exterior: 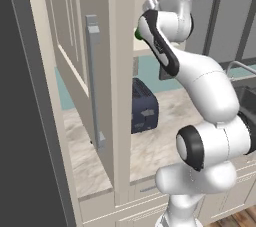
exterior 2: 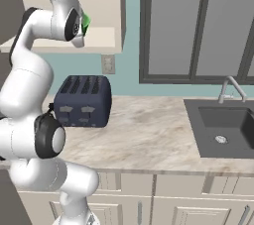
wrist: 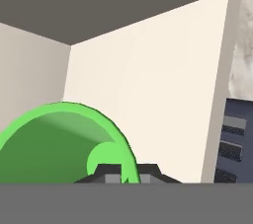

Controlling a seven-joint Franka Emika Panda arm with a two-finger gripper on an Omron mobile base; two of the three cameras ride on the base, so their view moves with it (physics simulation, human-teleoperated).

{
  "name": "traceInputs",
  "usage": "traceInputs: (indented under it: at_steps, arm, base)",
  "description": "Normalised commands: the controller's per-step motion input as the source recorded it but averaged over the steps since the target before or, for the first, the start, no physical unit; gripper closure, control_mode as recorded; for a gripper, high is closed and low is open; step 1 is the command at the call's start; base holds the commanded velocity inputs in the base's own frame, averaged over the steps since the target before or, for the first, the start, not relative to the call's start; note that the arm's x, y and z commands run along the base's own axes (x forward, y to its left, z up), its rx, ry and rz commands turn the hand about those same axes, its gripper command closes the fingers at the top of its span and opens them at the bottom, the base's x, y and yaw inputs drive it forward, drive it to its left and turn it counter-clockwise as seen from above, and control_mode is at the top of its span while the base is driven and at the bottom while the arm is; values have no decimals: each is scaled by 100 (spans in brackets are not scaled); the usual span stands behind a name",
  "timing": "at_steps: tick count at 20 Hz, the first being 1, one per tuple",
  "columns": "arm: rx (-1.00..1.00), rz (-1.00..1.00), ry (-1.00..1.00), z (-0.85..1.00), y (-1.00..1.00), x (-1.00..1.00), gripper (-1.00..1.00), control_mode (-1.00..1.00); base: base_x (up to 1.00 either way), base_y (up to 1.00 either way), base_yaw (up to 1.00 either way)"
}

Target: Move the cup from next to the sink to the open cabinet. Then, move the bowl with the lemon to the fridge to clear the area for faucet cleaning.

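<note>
My gripper [wrist: 127, 171] is shut on the bright green cup [wrist: 59, 144], whose rim curves up from between the dark fingertips [wrist: 107, 172]. The hand is raised to the open cabinet [exterior 2: 99, 38], with the cup [exterior 2: 86, 22] just over its pale inner shelf. In the left base view a sliver of the cup [exterior: 137, 34] peeks out beside the wrist, behind the cabinet's door edge. The cabinet's panelled door [exterior: 70, 46] stands open with its grey bar handle [exterior: 93, 76]. The dark sink [exterior 2: 223, 125] and silver faucet [exterior 2: 233, 87] lie far to the right. Bowl, lemon and fridge are out of view.
A dark blue toaster [exterior 2: 82, 101] sits on the marble counter [exterior 2: 149, 135] below the cabinet. Dark-framed grey window panes [exterior 2: 198, 26] stand behind the sink. Beige drawer fronts [exterior 2: 163, 199] run under the counter. A dark grey panel [exterior: 20, 121] lines the left edge.
</note>
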Motion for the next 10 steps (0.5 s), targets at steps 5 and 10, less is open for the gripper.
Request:
traceInputs:
  at_steps: [5,10]
  arm:
    - [0,0,9,-36,0,20,100,-100]
    - [0,0,10,-26,1,11,100,-100]
  base:
    - [0,0,0]
    - [0,0,0]
